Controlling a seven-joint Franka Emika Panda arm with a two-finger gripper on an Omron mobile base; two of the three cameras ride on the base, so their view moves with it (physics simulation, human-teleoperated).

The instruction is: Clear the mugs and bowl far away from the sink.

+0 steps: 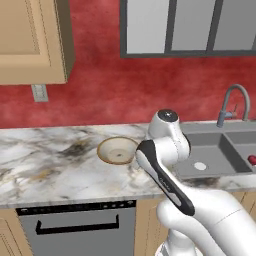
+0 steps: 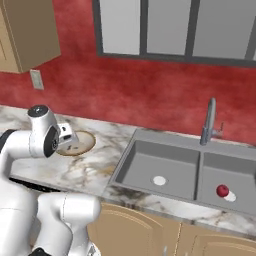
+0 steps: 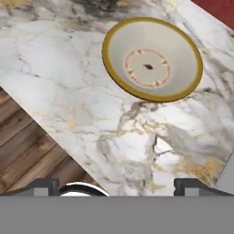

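Observation:
The bowl [image 1: 117, 150] [image 2: 83, 143] [image 3: 152, 59], wide and shallow with a tan rim and cream inside, rests upright on the marble counter [image 1: 45, 165] just left of the sink [image 1: 212, 150] [image 2: 150, 160]. My gripper [image 3: 118, 186] hovers above the counter's front part, on the near side of the bowl and apart from it. Its fingertips [image 3: 43, 185] stand wide apart, open, with nothing between them. In the right base view the hand [image 2: 65, 136] sits right beside the bowl. The mugs are out of view.
A curved grey tap [image 1: 235, 102] [image 2: 210, 122] stands behind the two-basin sink. A small red object [image 2: 222, 190] lies in the right basin. A dishwasher front [image 1: 77, 225] is under the counter, and a wooden wall cabinet [image 1: 30, 40] hangs at the upper left.

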